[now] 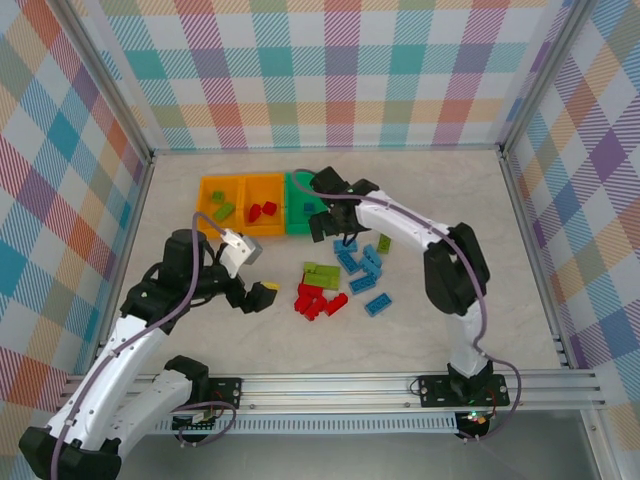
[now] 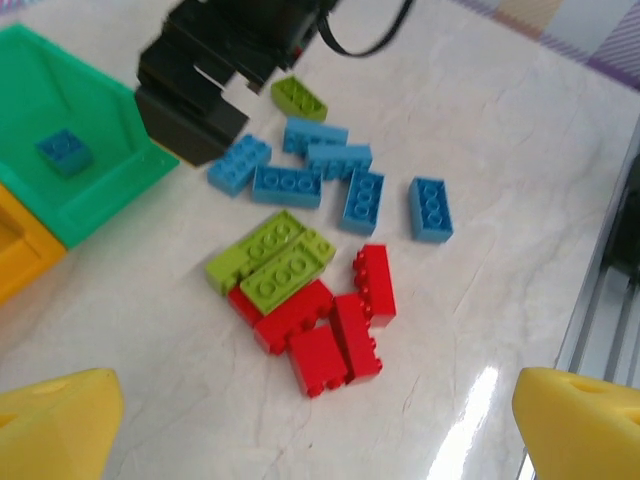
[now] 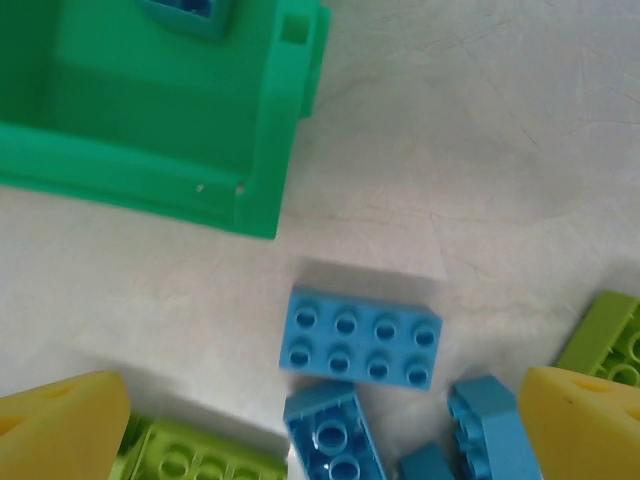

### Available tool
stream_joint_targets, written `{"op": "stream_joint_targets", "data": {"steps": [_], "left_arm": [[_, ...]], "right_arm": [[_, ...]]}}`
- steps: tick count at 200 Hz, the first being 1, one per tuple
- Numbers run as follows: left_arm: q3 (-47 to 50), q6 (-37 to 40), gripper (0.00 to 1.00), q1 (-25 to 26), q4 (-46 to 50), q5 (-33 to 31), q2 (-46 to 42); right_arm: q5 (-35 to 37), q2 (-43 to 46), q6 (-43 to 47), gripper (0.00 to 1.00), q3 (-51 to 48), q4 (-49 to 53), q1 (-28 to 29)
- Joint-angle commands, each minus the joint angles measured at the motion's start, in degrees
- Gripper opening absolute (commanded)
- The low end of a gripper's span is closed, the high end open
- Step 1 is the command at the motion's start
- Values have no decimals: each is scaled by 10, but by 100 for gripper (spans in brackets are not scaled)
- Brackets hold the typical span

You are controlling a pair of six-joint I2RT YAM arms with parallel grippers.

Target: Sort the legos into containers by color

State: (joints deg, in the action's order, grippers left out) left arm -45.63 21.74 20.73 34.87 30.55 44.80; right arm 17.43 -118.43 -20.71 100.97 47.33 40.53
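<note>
Three bins stand in a row at the back: an orange bin holding lime bricks, an orange bin holding red bricks, and a green bin holding a blue brick. Loose on the table lie red bricks, lime bricks and several blue bricks. My left gripper hangs open above bare table just short of the red pile, nothing between its yellow fingers. My right gripper is open over blue bricks beside the green bin's corner.
A lone lime brick lies right of the blue cluster. Checkered walls enclose the table on three sides, and a metal rail runs along the near edge. Bare marble surface spreads to the right and front left.
</note>
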Motion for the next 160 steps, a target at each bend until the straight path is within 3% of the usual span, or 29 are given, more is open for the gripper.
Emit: {"op": "stream_joint_targets", "data": {"steps": [1, 48, 85, 160], "left_arm": [[6, 30, 100, 8, 27, -14, 11], [-4, 33, 100, 8, 34, -17, 31], [1, 30, 100, 8, 28, -44, 21], [3, 26, 100, 8, 23, -54, 19]], "right_arm": [[35, -41, -32, 100, 34, 62, 1], [14, -85, -43, 100, 20, 32, -7], [-19, -84, -43, 83, -13, -11, -10], [-11, -62, -58, 69, -69, -43, -11]]}}
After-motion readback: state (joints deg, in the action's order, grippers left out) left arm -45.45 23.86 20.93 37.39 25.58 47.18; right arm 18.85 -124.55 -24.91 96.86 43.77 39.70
